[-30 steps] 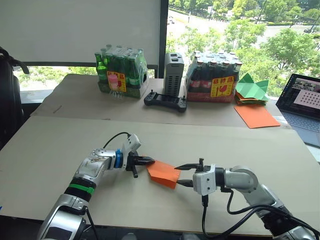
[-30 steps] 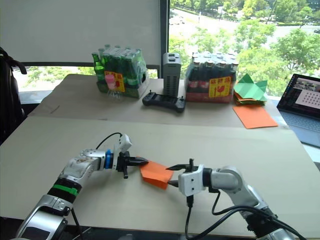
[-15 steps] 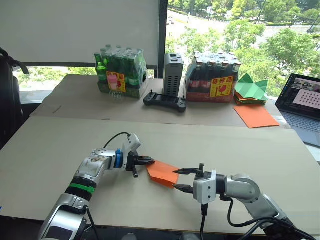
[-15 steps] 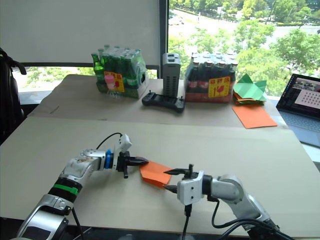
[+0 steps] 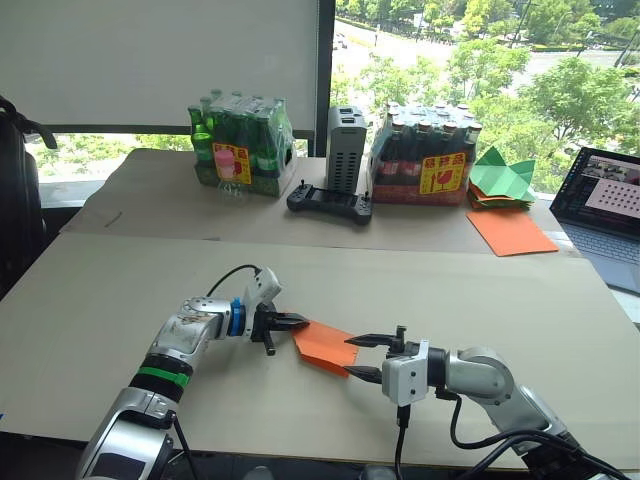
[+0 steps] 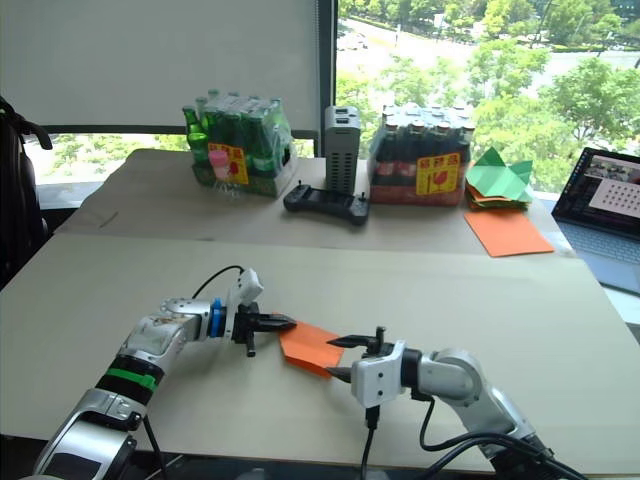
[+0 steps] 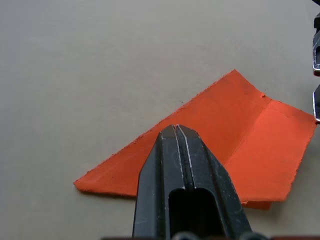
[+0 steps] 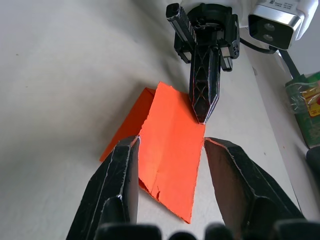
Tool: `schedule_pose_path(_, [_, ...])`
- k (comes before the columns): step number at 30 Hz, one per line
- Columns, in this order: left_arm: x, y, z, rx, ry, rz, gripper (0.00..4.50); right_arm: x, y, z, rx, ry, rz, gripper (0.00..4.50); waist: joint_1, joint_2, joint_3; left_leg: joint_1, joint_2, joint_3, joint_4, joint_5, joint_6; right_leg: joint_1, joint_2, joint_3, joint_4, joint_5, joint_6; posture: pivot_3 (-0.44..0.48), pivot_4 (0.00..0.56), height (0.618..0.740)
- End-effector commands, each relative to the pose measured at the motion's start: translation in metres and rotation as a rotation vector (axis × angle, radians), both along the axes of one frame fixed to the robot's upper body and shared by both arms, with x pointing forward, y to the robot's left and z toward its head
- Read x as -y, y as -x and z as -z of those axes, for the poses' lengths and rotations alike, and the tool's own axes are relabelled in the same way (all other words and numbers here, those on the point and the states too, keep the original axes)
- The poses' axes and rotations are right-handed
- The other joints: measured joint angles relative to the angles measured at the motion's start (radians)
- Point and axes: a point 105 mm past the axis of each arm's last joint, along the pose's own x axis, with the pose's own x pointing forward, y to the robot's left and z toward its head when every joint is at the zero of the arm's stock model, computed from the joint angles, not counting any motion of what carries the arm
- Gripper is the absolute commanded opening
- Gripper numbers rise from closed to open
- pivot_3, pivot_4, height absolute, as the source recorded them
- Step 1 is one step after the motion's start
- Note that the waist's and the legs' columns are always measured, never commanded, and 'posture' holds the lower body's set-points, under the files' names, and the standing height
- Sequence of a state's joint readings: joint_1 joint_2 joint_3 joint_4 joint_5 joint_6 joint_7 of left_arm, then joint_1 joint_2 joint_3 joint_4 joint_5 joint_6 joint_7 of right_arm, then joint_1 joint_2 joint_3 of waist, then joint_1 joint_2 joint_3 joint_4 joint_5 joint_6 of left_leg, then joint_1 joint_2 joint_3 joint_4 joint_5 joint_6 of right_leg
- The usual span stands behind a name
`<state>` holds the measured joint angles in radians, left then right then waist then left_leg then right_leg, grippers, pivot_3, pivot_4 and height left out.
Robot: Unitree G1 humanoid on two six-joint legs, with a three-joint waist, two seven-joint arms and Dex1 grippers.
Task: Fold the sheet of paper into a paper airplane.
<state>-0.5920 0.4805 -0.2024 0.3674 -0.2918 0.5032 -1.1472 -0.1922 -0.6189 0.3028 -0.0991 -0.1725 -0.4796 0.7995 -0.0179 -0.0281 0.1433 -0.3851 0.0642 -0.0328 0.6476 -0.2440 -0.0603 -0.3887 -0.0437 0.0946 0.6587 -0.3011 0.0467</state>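
Since a moment ago the right gripper (image 5: 362, 357) edged closer, jaws wide astride the orange paper (image 5: 325, 346) near the desk's (image 5: 100, 290) front edge; the left gripper (image 5: 298, 321) pins it, fingers closed.

Left gripper (image 5: 300, 321) jaws closed, right gripper (image 5: 353, 356) jaws apparently spread

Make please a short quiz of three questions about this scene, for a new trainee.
1. True or false: the left gripper is shut, its tips on the paper.
2. The right gripper is: A) shut on the paper, B) open at the paper's edge, C) far from it.
3. What colour are the paper shapes at the far right of the table?

Key: 1 true; 2 B; 3 green and orange.
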Motion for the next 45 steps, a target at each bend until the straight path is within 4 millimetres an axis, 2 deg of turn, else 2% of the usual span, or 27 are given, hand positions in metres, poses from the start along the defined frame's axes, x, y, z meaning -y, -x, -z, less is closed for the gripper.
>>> schedule_pose_path(1, [-0.006,0.001,0.005,-0.014,-0.027,-0.019,0.0,-0.004,0.003,-0.016,0.039,-0.037,-0.032,2.29,0.0,0.0,0.0,0.0,0.0,0.0,0.0,0.0,0.0,0.0,0.0,0.0,0.0,0.0,0.0,0.0,0.15,0.74])
schedule_pose_path(13, [-0.005,0.001,0.004,-0.018,-0.024,-0.018,0.0,0.001,0.006,0.003,-0.009,0.01,-0.021,2.29,0.0,0.0,0.0,0.0,0.0,0.0,0.0,0.0,0.0,0.0,0.0,0.0,0.0,0.0,0.0,0.0,0.15,0.74])
schedule_pose_path(29, [-0.006,0.003,0.004,-0.025,-0.024,-0.021,0.0,0.001,-0.007,0.001,0.004,-0.019,0.014,2.29,-0.001,0.0,0.0,0.0,0.0,0.0,0.0,0.0,0.0,0.0,0.0,0.0,0.001,0.0,0.0,0.0,0.15,0.74])
schedule_pose_path(45, [-0.006,0.003,0.005,-0.03,-0.025,-0.023,0.0,-0.006,-0.003,-0.001,-0.002,-0.042,-0.017,2.29,-0.001,0.0,0.0,0.0,0.0,0.0,0.001,0.0,0.0,0.0,0.0,0.0,0.002,0.0,0.0,0.0,0.15,0.74])
